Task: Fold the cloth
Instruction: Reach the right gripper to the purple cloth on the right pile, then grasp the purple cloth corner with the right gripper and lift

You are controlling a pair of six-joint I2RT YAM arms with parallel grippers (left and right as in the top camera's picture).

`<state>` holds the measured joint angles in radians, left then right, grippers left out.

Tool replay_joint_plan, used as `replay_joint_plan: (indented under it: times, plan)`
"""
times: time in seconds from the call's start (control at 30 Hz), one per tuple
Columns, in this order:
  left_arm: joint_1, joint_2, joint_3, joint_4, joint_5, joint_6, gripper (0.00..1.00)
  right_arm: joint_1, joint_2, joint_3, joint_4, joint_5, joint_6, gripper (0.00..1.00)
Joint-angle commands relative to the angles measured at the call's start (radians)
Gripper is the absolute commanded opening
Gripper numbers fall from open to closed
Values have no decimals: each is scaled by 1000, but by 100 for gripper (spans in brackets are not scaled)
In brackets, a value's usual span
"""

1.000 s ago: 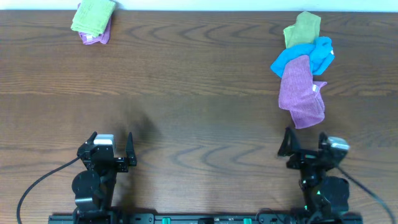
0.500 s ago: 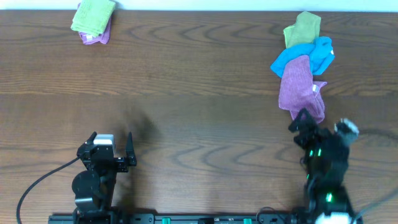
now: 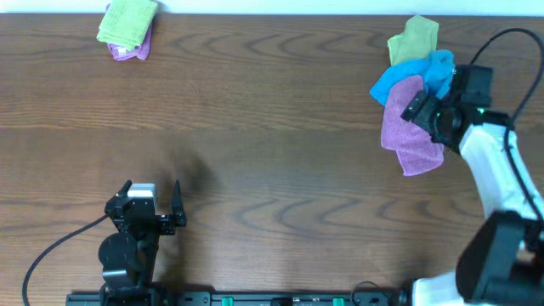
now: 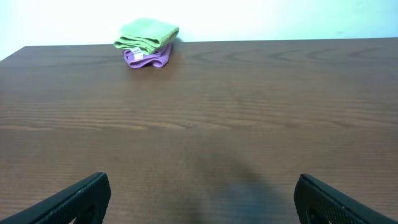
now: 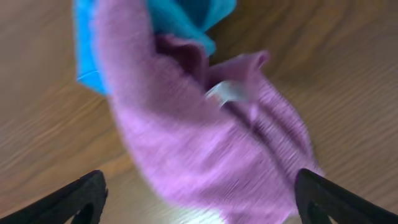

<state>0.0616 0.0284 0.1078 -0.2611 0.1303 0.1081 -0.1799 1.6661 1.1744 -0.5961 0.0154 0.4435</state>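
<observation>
Nothing readable here, honestly. The only label-type things are the little white tags (image 5: 229, 91) on the cloths. In the right wrist view it's way too blurry to make out any print. No legible brand, number or sign in the other two views either.

Under the black right gripper (image 3: 418, 109) lies the cloth (image 5: 205, 143), plain mauve-purple, with a small white tag (image 5: 227, 92). Beyond that gripper is a bright blue cloth (image 3: 416, 75), then a yellow-green cloth (image 3: 414, 38). Far ahead of the black left gripper (image 4: 202, 202), a folded yellow-green towel (image 4: 146, 32) tops what looks like a purple rag (image 4: 148, 57). The table (image 4: 249, 112) is dark brown wood grain.
</observation>
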Motion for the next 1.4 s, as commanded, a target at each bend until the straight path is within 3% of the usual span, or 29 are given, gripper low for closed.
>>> replay_joint_plan:
  times: [0.0,0.13,0.27,0.4,0.47,0.6,0.63,0.77,1.07,1.37]
  plan:
    - [-3,0,-25,-9,-7,-3,95,-49,64,45,12,34,-35,94]
    - [-3,0,-25,-10,-7,-3,95,-84,122,50,76,-3,-41,87]
    - [-3,0,-25,-10,-7,-3,95,-102,168,50,172,-50,-32,72]
    - [-3,0,-25,-9,-7,-3,96,-103,194,50,220,-68,-18,50]
    - [-3,0,-25,-9,-7,-3,95,-104,209,50,222,-69,-18,49]
    - [-3,0,-25,-9,-7,-3,95,-106,239,50,222,-72,-18,38]
    - [-3,0,-25,-9,-7,-3,96,-107,244,50,223,-72,-18,34]
    - [-3,0,-25,-9,-7,-3,95,-117,248,50,230,-72,-18,2]
    - [-3,0,-25,-9,-7,-3,95,-126,240,172,166,-214,8,1]
    - [-3,0,-25,-9,-7,-3,95,31,211,662,-185,-252,-159,1]
